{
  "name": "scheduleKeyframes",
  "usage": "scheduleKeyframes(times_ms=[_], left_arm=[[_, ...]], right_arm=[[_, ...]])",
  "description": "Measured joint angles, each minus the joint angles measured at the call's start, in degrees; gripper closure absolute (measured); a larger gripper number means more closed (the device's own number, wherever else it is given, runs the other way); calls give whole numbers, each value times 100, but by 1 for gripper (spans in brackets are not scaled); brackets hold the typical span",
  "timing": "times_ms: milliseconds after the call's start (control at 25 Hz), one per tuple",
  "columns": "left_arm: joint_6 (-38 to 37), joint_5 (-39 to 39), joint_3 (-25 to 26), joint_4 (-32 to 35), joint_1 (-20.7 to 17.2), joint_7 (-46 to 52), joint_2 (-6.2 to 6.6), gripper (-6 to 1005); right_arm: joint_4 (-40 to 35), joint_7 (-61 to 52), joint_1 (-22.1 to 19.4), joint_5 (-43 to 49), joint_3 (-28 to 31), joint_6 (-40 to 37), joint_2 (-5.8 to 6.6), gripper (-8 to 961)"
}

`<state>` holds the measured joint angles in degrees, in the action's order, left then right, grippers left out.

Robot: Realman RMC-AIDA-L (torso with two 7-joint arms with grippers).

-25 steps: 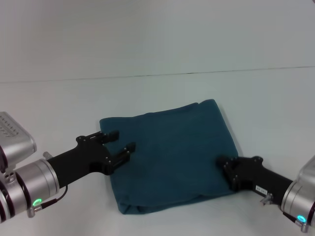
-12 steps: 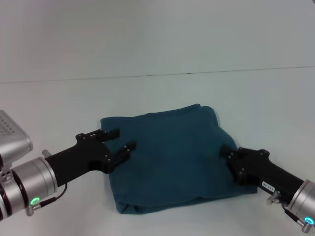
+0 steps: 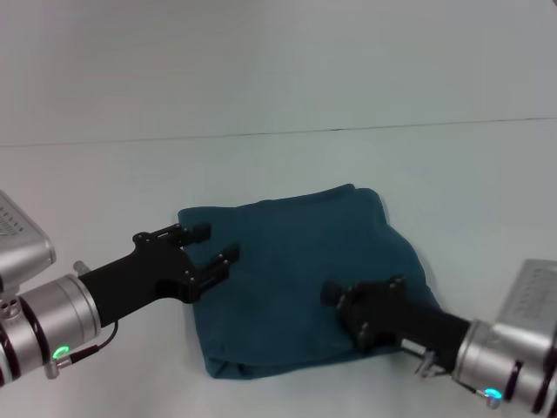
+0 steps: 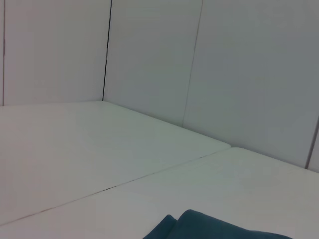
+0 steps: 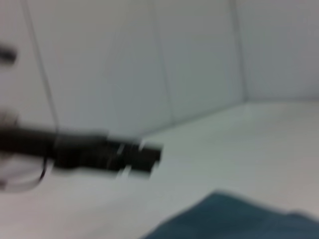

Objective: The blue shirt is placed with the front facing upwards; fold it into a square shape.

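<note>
The blue shirt lies folded into a rough rectangle on the white table. Left gripper, jaws spread, sits over the shirt's left edge, clasping nothing. Right gripper reaches over the shirt's near-right part; its jaws can't be made out.

The blue shirt lies flat on the white table, folded up into a thick shape that is almost a square. It is dark teal-blue all over. No print shows on top. Its near edge is a soft, rounded fold, and its far corner is rounded.
</note>
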<state>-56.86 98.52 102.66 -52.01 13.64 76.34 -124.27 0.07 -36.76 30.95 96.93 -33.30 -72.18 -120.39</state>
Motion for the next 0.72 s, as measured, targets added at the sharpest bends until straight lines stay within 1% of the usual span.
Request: scheduleKeyframes(times_ms=[200,280,360,480,560,640,720], left_arm=[[5,0,0,3,13,-2,0,462],[13,0,0,7,14,-3,0,462],[9,0,6,-4,-4,-5,-1,462],[-40,0,109,-48,-44,-11,0,463],[-117,0,216,-81,-68,-13,-3,463],[-202,3,303,-100,-78,-14,-8,463],[-271,51,354,-103,-80,-29,-9,463]], right_arm=[[253,60,277,327,-29,827,-1,912],[294,46,318,386,-34,1003,-1,910],[293,66,274,393,-5,875,1,909],[118,110,-28,218,195,51,22,907],[9,115,-164,48,317,-265,26,906],[-30,116,-196,-105,382,-247,29,904],[-23,117,-147,-171,397,88,19,903]])
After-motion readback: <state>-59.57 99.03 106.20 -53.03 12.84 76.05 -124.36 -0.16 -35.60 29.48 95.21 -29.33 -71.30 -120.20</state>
